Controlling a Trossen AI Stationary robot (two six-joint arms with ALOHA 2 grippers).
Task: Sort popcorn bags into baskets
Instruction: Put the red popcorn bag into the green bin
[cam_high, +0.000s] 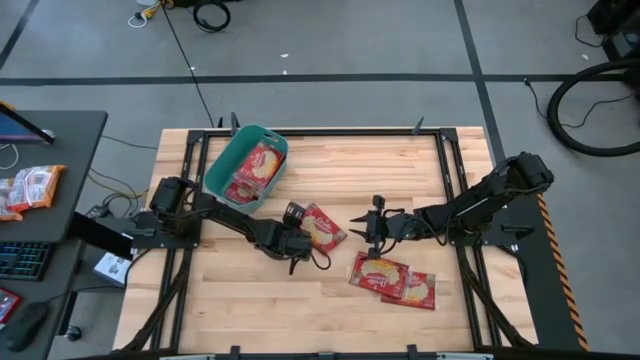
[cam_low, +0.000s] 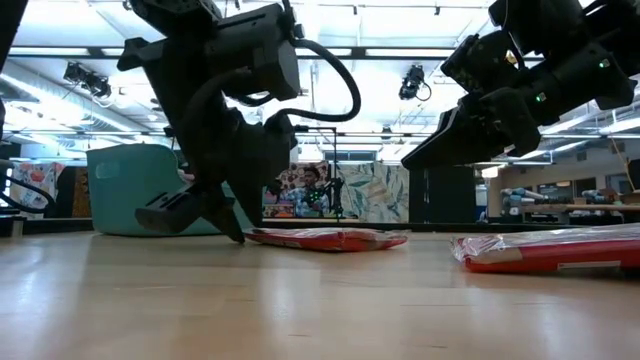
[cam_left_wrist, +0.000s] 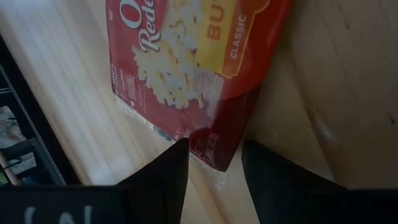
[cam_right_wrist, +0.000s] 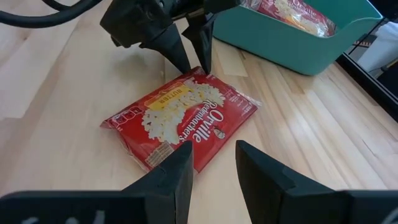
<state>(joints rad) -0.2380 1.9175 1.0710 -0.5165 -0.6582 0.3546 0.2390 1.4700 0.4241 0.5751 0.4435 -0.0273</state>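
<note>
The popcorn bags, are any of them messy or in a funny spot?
A little. Two popcorn bags near the right gripper lie overlapping and crooked. Another bag lies slanted at the left gripper, whose open fingers straddle its corner. The bags in the teal tub lie in a loose pile. Nothing looks torn or spilled.

We count one teal basket (cam_high: 222, 170) with at least two popcorn bags (cam_high: 254, 168) inside, one popcorn bag (cam_high: 322, 227) right at the left gripper's (cam_high: 297, 262) fingertips, and two overlapping bags (cam_high: 392, 279) just beside the right gripper (cam_high: 370, 232).
</note>
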